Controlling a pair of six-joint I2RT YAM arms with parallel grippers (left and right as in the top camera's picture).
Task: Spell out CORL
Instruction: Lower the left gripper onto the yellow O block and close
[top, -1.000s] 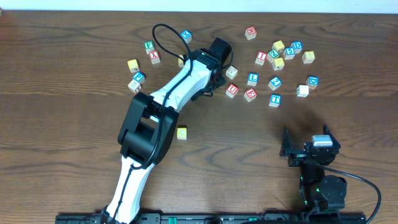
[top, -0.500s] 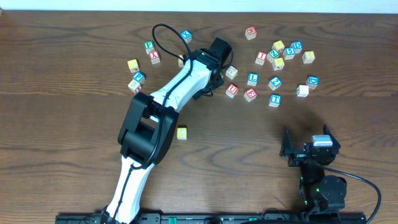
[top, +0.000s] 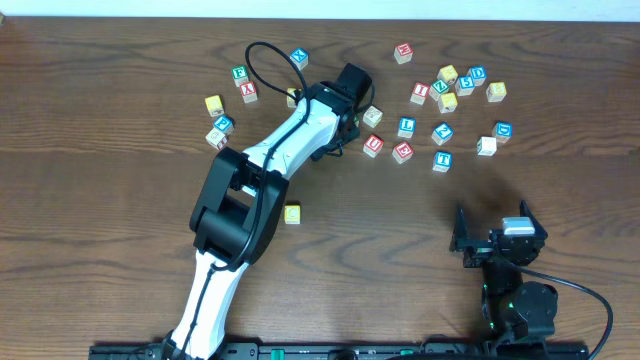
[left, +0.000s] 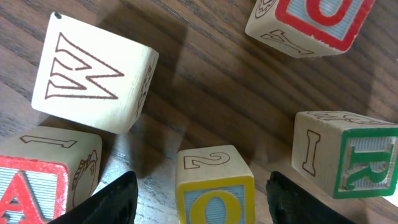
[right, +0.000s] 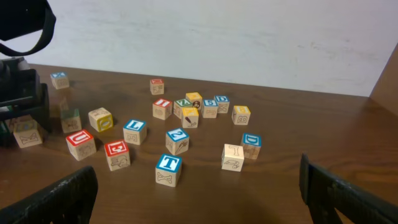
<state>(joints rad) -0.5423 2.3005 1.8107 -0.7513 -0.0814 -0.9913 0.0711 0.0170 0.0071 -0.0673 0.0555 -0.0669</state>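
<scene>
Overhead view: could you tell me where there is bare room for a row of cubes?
Bare table stretches between the lone yellow cube and the right gripper, below the T cube. Crowded: the top right cluster and around the left arm.

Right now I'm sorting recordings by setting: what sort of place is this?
Likely a robotics lab bench: a dark wood-grain tabletop by a plain white wall, two robot arms mounted at its edge, and small wooden alphabet cubes scattered on it.

O cube (left: 214, 186): yellow letter, blue field | R cube (left: 351, 160): green | L cube (top: 406, 126): blue | table (top: 100, 180): dark woodgrain
</scene>
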